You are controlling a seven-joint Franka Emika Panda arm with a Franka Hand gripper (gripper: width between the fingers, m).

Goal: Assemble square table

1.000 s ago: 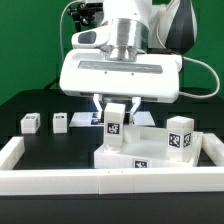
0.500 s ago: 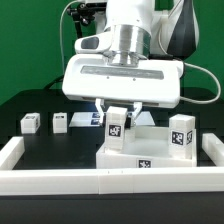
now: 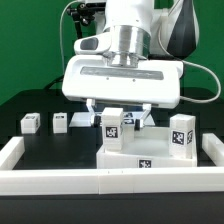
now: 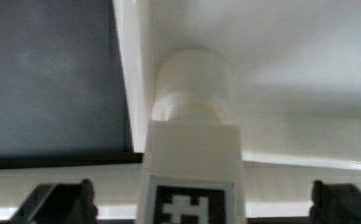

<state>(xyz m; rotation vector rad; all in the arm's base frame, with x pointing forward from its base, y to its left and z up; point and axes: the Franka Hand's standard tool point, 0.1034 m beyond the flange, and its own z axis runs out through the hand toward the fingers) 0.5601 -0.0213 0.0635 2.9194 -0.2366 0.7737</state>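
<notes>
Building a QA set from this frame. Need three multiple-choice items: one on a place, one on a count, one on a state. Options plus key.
1. Where is the leg post under the hand?
A. held in mid-air
B. standing upright on the square slab
C. lying flat on its side

2. How many loose leg posts sit on the black table at the exterior view's left?
A. one
B. two
C. four

3. What is the hand's state?
A. shut on the leg post
B. open
C. out of view

Key:
1 B: the post's foot meets the slab's top in both views.
2 B: two small tagged posts sit side by side there.
3 B: the wrist view shows a gap between each finger and the post.
</notes>
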